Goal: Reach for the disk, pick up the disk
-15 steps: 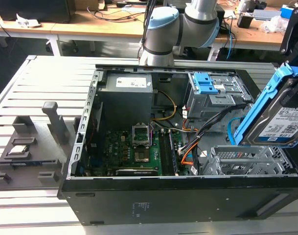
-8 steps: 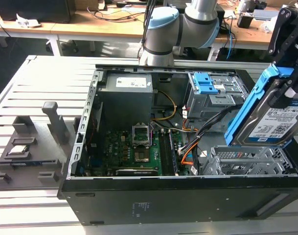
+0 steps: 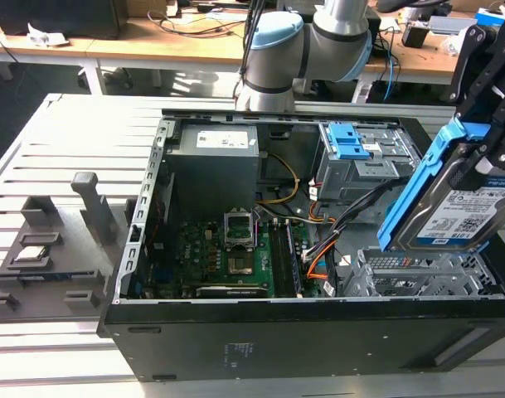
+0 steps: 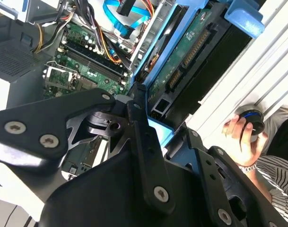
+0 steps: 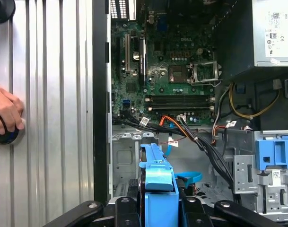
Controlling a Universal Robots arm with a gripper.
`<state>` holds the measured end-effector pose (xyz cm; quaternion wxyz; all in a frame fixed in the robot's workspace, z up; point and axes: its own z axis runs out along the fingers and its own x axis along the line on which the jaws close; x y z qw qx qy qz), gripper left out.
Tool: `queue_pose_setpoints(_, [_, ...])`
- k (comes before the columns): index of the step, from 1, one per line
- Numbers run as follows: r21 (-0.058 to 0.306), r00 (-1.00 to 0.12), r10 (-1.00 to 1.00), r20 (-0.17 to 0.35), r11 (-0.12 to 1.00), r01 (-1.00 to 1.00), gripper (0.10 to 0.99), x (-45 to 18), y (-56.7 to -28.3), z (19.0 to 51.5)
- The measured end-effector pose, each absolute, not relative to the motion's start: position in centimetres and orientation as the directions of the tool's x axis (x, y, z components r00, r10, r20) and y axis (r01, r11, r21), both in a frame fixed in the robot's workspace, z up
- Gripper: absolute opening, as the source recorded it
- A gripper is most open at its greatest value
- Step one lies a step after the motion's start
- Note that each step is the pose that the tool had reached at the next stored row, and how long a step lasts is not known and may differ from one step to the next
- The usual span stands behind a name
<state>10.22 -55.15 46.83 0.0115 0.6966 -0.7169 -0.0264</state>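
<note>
Blue-railed and silver, the disk (image 3: 461, 217) hangs tilted above the open computer case (image 3: 235, 340), clear of its drive cage (image 3: 418, 278). We judge our gripper (image 5: 159, 208) clamped on it; the pick looks done.

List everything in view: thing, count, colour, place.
disk: 1, silver with blue rails, held tilted above the case's drive cage
computer case: 1, black, open, on the slatted table
motherboard: 1, green, inside the case
power supply: 1, grey, inside the case
blue bracket: 1, in the upper bay
fixture tray: 1, grey, at the exterior view's left
person's hand: 1, on a dark knob
arm: 1, grey and pale blue, behind the case
claw: 1, black, shut on the disk
</note>
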Motion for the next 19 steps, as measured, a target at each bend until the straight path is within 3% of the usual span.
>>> queue_pose_setpoints(19, [0.054,-0.029,-0.999,-0.020,0.028,-0.998,0.369,9.7,-55.2,45.4])
